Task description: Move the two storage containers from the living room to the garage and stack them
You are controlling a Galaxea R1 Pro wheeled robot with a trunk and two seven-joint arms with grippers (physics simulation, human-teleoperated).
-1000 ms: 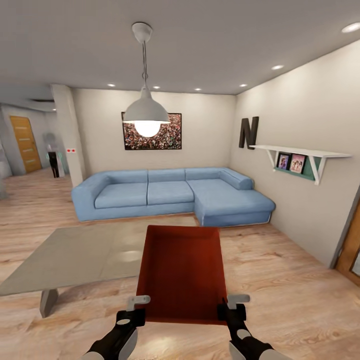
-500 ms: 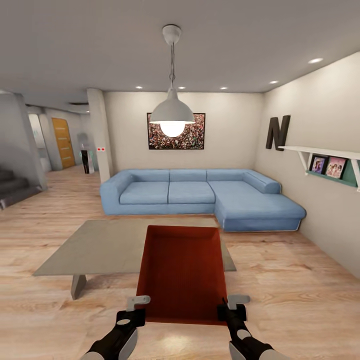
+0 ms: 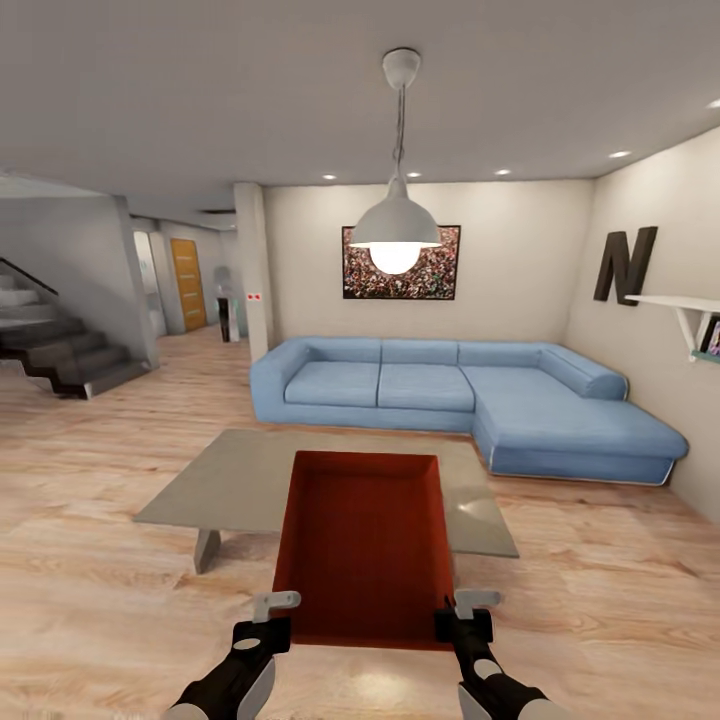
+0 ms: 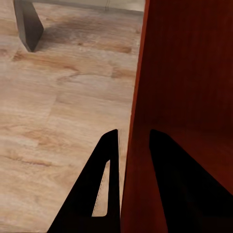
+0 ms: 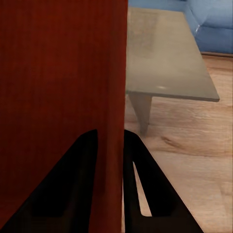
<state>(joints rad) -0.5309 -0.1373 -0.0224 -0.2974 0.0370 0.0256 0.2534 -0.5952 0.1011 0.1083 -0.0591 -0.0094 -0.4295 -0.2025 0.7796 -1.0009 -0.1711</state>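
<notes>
Held item: plain orange-red rectangular open-top storage container [image 3: 362, 545], straight-walled, carried low in front of the robot between both arms, above the light wood-plank floor [image 3: 600, 600].
Left pincer [image 3: 270, 612]: closed on the container's left wall near its near corner; in the left wrist view [image 4: 127, 160] one dark finger lies outside the wall and the other inside it.
Right pincer [image 3: 465, 612]: closed on the container's right wall near its near corner; in the right wrist view [image 5: 110, 150] the wall passes between the two dark fingers.
Container contents: the interior visible from the head view is bare.
Room: living room with wood-plank flooring and pale walls.
Surface beyond container: low grey rectangular coffee table [image 3: 230, 480] on an angled grey leg [image 5: 141, 109], its far part showing past the container's far rim.
Seating: light-blue L-shaped sofa [image 3: 450, 390] behind the table, against the back wall.
Lighting: white dome pendant lamp [image 3: 396, 225], lit, hanging from the ceiling above the table.
Wall items: dark-framed picture [image 3: 402, 262] above the sofa; large dark letter N [image 3: 625, 265] on the right-hand wall; white wall shelf [image 3: 685, 310] beside it at the picture's edge.
Left background: dark grey staircase [image 3: 60, 345]; a hallway with an orange-brown door [image 3: 186, 285] at its end.
</notes>
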